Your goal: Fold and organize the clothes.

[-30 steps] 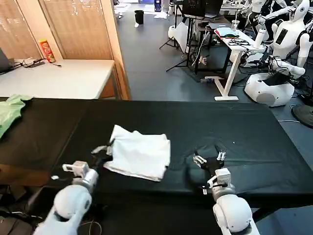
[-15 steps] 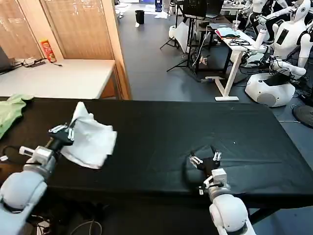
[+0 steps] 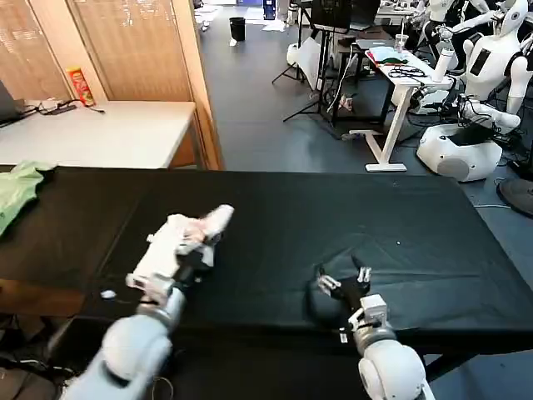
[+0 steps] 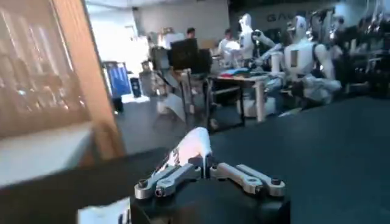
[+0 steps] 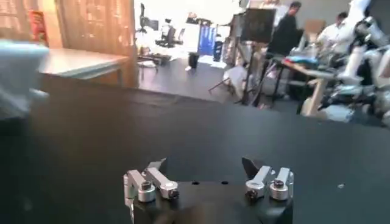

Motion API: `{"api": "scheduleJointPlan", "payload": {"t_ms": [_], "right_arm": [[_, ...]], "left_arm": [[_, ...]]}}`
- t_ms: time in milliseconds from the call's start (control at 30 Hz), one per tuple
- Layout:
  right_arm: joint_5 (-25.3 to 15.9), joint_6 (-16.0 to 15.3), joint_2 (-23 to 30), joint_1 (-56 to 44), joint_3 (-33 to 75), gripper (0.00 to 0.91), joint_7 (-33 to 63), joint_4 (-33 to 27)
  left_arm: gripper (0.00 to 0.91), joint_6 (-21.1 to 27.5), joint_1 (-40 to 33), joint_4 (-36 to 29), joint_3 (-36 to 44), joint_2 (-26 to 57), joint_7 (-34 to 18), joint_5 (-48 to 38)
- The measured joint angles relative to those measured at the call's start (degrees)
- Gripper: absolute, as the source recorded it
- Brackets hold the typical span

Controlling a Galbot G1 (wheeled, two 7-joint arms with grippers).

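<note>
Black cloth covered the long table (image 3: 416, 217) across the head view. On its left half the white T-shirt (image 3: 185, 236) was bunched into a crumpled wad, lifted at the tip of the left gripper (image 3: 196, 247), whose arm rose from the near edge of the table. The fingers there were buried in the fabric, pinched onto it. Toward the right, near the front edge, the right gripper (image 3: 341, 279) hovered low over the cloth with its two fingers spread and nothing between them. A light green garment (image 3: 18, 190) lay at the far left end of the table, well apart from the T-shirt, and a pale side table (image 3: 108, 133) stood behind it.

From the left wrist view, the left gripper (image 4: 204, 165) showed its linkage drawn together, the fingertips closed on a white fold of the T-shirt (image 4: 194, 145) that stood up just past them. How the rest of the shirt hung could not be told from here. White robots and desks stood in the room behind.

From the right wrist view, the right gripper (image 5: 207, 165) appeared with its fingers (image 5: 157, 165) set wide apart over the bare black table (image 5: 183, 131). At one edge a blurred white mass, the T-shirt (image 5: 18, 76), sat well away from this gripper.
</note>
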Motion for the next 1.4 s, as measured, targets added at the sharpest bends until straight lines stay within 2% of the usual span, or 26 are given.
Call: {"api": "scheduleJointPlan", "payload": {"t_ms": [100, 300, 433, 633, 833, 867, 900, 933, 967, 1033, 1067, 1100, 1233, 1400], "right_arm": [[4.4, -1.83, -0.53, 0.64, -0.98, 0.878, -0.01, -0.04], [11.72, -4.83, -0.09, 3.08, -3.99, 0.878, 0.21, -1.05], [13.07, -5.39, 0.91, 5.53, -6.59, 0.878, 0.41, -2.89], [14.18, -5.36, 2.4, 8.18, -8.98, 0.878, 1.67, -5.92], [17.58, -5.16, 3.79, 8.88, -9.1, 0.878, 4.15, -8.16], [18.17, -5.14, 3.89, 8.86, -9.0, 0.829, 4.22, -8.35], [18.53, -5.07, 3.99, 8.86, -8.88, 0.741, 4.23, -8.54], [18.93, -5.01, 4.12, 8.87, -8.78, 0.702, 4.21, -8.73], [19.2, -4.98, 4.23, 8.93, -8.69, 0.575, 4.12, -8.97], [19.64, -4.93, 4.38, 9.22, -8.5, 0.429, 3.96, -9.37], [20.0, -4.92, 4.5, 9.41, -8.41, 0.283, 3.96, -9.66], [20.26, -4.92, 4.63, 9.61, -8.35, 0.176, 3.95, -9.93], [20.57, -4.92, 4.99, 10.44, -8.41, 0.098, 3.95, -11.11], [20.81, -4.89, 4.66, 11.54, -8.08, 0.068, 3.55, -12.02]], "left_arm": [[0.878, -1.66, -0.08, 0.18, 2.46, -2.29, 1.58, 0.05], [0.878, -8.75, 1.13, -0.83, 3.41, -1.94, 6.96, 4.39], [0.878, -11.27, 2.03, -1.62, 2.63, -0.86, 7.66, 4.77], [0.878, -12.43, 3.35, -1.6, 0.68, 0.42, 7.67, 5.11], [0.878, -13.32, 4.62, -1.61, -0.02, 0.49, 7.87, 5.37], [0.878, -13.45, 4.74, -1.62, -0.13, 0.5, 7.87, 5.37], [0.878, -13.53, 4.85, -1.62, -0.28, 0.51, 7.87, 5.38], [0.878, -13.57, 4.92, -1.62, -0.36, 0.54, 7.87, 5.37], [0.878, -13.68, 5.04, -1.62, -0.47, 0.57, 7.86, 5.38], [0.878, -13.91, 5.26, -1.62, -0.75, 0.65, 7.86, 5.4], [0.878, -14.02, 5.43, -1.62, -0.85, 0.69, 7.86, 5.43], [0.878, -14.1, 5.7, -1.68, -0.95, 0.72, 7.87, 5.47], [0.878, -14.54, 6.48, -2.0, -1.26, 0.59, 7.93, 5.74], [0.878, -15.15, 7.56, -2.1, -1.89, 0.32, 7.93, 5.99]]}}
